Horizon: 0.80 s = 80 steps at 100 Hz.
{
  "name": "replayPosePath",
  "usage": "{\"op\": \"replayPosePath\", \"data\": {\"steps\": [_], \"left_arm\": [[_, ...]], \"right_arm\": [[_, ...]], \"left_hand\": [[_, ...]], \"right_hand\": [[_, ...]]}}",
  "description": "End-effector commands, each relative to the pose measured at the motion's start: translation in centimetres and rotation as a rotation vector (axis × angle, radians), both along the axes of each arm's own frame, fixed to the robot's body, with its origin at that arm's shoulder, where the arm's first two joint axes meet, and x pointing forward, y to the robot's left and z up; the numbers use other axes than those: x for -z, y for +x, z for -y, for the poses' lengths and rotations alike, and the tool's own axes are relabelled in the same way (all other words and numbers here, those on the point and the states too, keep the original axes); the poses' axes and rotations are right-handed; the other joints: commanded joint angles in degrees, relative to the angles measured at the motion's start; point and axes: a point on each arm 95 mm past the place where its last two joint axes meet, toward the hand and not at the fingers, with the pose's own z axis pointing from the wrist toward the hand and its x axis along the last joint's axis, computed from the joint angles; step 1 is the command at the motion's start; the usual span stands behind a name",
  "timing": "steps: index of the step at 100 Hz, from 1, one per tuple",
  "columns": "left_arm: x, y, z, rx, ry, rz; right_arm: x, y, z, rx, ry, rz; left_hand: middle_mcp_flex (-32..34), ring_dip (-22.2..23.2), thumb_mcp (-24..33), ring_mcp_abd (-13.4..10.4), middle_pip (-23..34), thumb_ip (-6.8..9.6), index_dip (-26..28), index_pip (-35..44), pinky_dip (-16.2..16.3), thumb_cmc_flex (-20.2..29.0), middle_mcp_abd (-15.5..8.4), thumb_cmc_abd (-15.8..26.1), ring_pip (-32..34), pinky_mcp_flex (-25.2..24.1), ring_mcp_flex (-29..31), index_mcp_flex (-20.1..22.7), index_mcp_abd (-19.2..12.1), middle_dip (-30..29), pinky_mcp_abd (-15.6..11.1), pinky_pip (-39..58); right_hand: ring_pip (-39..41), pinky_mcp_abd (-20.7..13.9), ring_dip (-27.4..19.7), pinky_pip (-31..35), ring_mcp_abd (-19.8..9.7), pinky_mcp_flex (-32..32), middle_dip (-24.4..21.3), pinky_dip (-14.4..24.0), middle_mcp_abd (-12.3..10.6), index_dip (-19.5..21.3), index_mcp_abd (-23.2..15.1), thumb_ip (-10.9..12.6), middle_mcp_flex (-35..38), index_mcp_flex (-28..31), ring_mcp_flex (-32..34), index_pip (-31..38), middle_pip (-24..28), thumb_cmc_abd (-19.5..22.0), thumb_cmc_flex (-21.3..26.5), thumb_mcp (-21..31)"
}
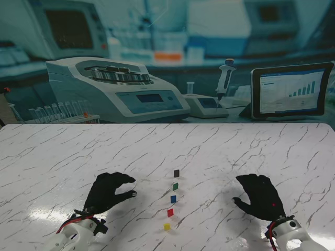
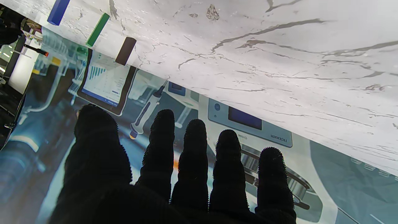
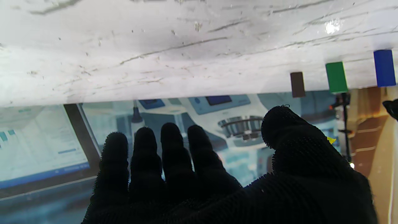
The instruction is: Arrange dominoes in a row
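Five small dominoes stand upright in a row on the marble table [image 1: 167,151], running away from me: yellow [image 1: 167,226], red [image 1: 170,212], blue [image 1: 173,198], green [image 1: 175,185] and dark brown [image 1: 176,172]. The blue domino [image 2: 58,11], green domino [image 2: 97,30] and brown domino [image 2: 125,50] show in the left wrist view, and brown [image 3: 297,84], green [image 3: 336,77] and blue [image 3: 384,68] in the right wrist view. My left hand [image 1: 108,192] hovers left of the row, fingers apart, empty. My right hand [image 1: 260,196] hovers right of it, also empty and apart.
A printed lab backdrop with an analyser [image 1: 118,89], a pipette [image 1: 225,78] and a tablet screen [image 1: 291,90] rises behind the table's far edge. Bare marble lies on either side of the row and beyond it.
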Motion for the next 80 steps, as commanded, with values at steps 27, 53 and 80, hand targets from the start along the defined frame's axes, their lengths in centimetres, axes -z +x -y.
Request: {"op": "replayPosePath", "data": {"steps": [27, 53, 80], "left_arm": [[0.10, -0.24, 0.42, 0.025, -0.022, -0.003], [0.09, -0.15, 0.46, 0.026, -0.022, -0.007], [0.10, -0.01, 0.53, 0.031, -0.024, -0.011]], "right_arm": [[0.33, -1.12, 0.17, 0.008, -0.001, -0.011], [0.63, -1.15, 0.44, 0.020, 0.005, -0.024], [0.72, -1.28, 0.44, 0.021, 0.008, -0.026]], "left_hand": [[-0.75, -0.81, 0.41, -1.09, -0.82, 1.32, 0.80, -0.75, -0.88, -1.01, -0.24, -1.92, -0.98, -0.96, -1.52, 0.04, -0.02, -0.76, -2.01, -2.23], [-0.74, -0.88, 0.39, -1.11, -0.80, 1.31, 0.96, -0.79, -0.83, -0.96, -0.23, -1.76, -1.03, -0.97, -1.55, 0.04, -0.16, -0.75, -1.73, -2.16], [-0.67, -0.87, 0.40, -1.18, -0.76, 1.32, 1.09, -0.71, -0.76, -0.83, -0.28, -1.68, -0.97, -0.95, -1.44, 0.20, -0.24, -0.75, -1.65, -2.04]], "right_hand": [[-0.09, 8.62, -0.92, -1.41, 1.76, -0.47, -0.39, 1.21, 1.88, -1.48, 1.70, -2.83, -2.37, -2.40, -2.26, 0.05, -0.21, 1.35, -0.69, -0.15], [0.17, 8.54, -0.78, -1.49, 1.70, -0.22, -0.34, 1.52, 2.01, -1.48, 1.44, -2.78, -2.33, -2.12, -2.34, 0.44, -0.14, 1.43, -0.49, -0.23], [0.50, 8.58, -0.66, -1.55, 1.59, -0.07, -0.28, 1.76, 1.76, -1.42, 1.23, -2.74, -2.31, -1.86, -2.22, 0.85, -0.05, 1.43, -0.19, -0.32]]}}
